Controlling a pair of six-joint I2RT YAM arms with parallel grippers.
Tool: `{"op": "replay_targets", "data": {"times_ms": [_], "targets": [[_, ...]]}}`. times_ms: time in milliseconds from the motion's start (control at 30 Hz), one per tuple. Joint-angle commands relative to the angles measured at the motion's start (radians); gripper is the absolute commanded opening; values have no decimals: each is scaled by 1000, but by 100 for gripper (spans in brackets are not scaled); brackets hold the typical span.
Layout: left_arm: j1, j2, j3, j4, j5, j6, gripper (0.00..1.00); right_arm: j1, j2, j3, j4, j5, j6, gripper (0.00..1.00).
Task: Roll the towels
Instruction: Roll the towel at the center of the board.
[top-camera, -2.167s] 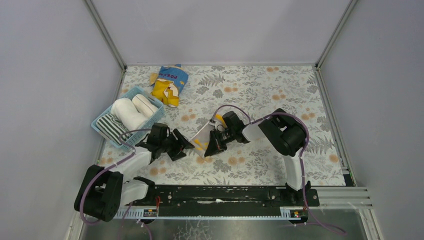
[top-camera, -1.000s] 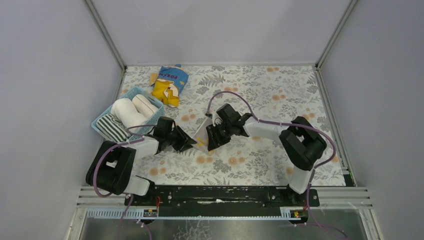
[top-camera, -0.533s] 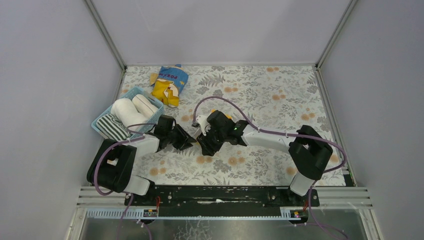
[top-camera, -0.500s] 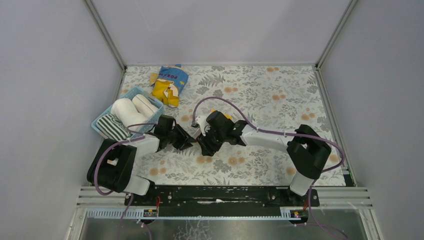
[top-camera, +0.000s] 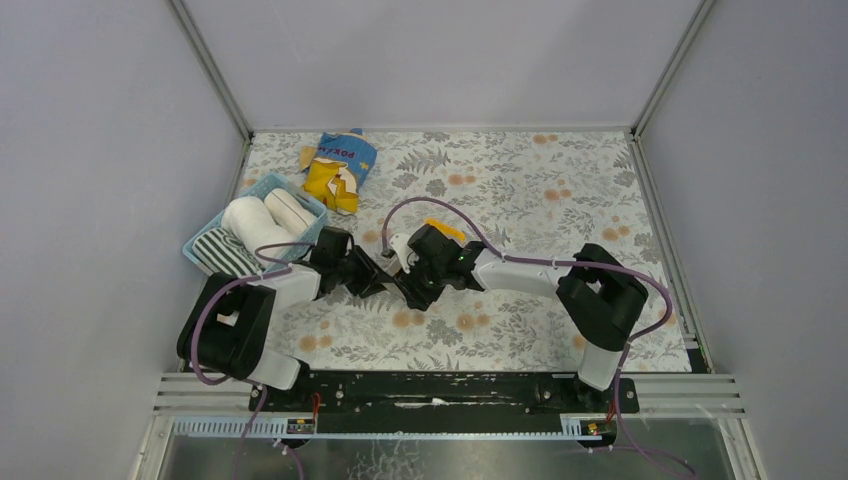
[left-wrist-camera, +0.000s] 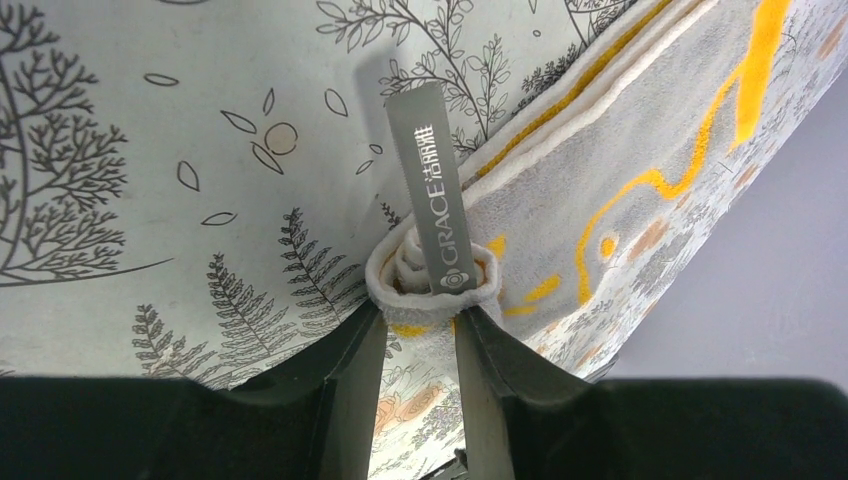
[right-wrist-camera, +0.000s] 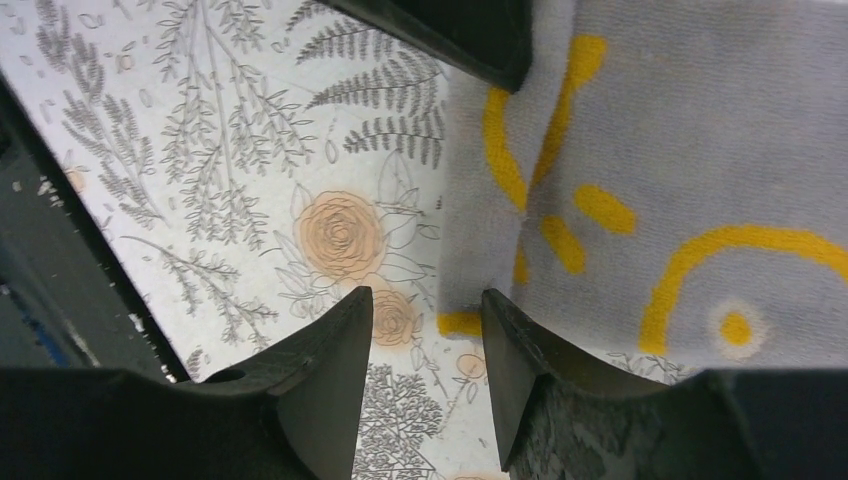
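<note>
Honestly, with left tool (left-wrist-camera: 420, 318) clamped on a bunched corner of the beige yellow-marked towel (left-wrist-camera: 610, 190) mid counter (left-wrist-camera: 150, 150) and right tool (right-wrist-camera: 428, 305) apart astride its edge: pinch that edge, roll slow, even tension.

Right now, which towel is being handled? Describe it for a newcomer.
On the flowered table, right of the blue basket, the left gripper pinches one corner of a beige towel. Unlike the white towels and striped towel in the basket, it has yellow squiggles and a grey tag.
</note>
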Motion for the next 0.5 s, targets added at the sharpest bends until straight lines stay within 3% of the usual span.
{"op": "replay_targets", "data": {"times_ms": [0, 467], "targets": [[1, 62, -27, -131, -142, 66, 32, 5, 7, 30, 3, 73, -28, 51], [-7, 87, -3, -142, -147, 74, 33, 20, 56, -8, 3, 138, -57, 50]]}}
